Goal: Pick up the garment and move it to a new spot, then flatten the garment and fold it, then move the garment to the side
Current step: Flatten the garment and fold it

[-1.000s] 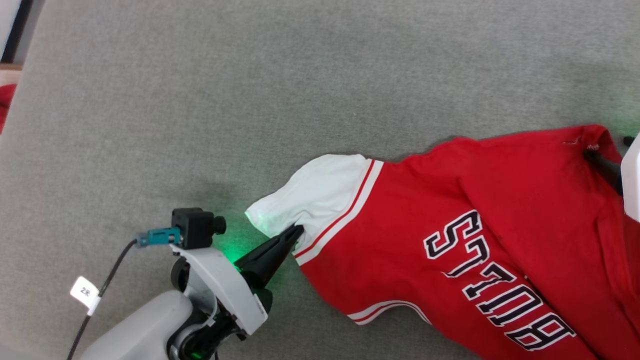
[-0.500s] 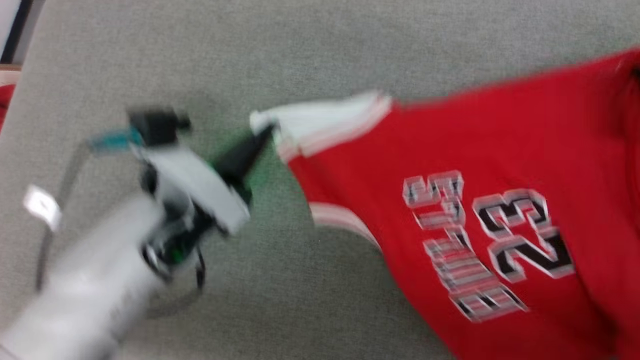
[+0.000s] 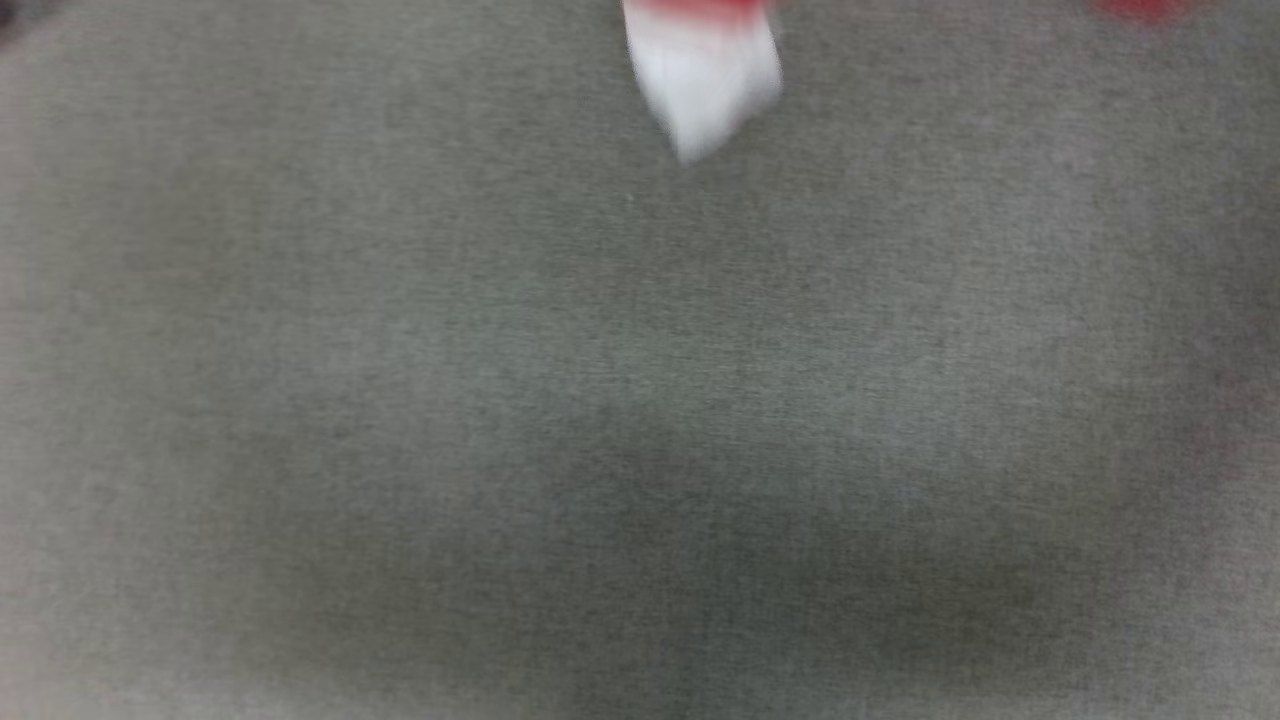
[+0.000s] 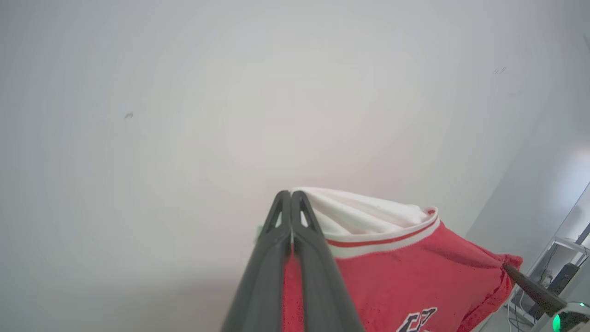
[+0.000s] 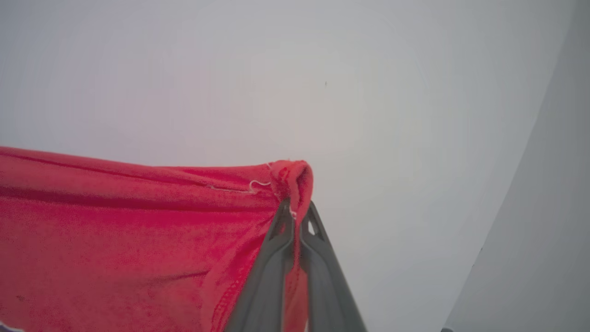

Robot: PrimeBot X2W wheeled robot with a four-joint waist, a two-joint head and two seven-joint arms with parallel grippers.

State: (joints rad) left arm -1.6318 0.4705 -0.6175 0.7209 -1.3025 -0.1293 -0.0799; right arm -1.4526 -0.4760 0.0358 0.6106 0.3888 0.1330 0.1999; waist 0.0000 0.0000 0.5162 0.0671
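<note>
Between the two grippers, the jersey hangs stretched before a pale wall. The left gripper is clamped on its white sleeve, and the right gripper on a red corner. A blurred white tip dangles over the grey surface.

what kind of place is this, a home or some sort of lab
Likely an indoor robot lab or test room: a wide grey cloth-covered work surface, bare white walls, and a shelf with cables beyond the red jersey.
</note>
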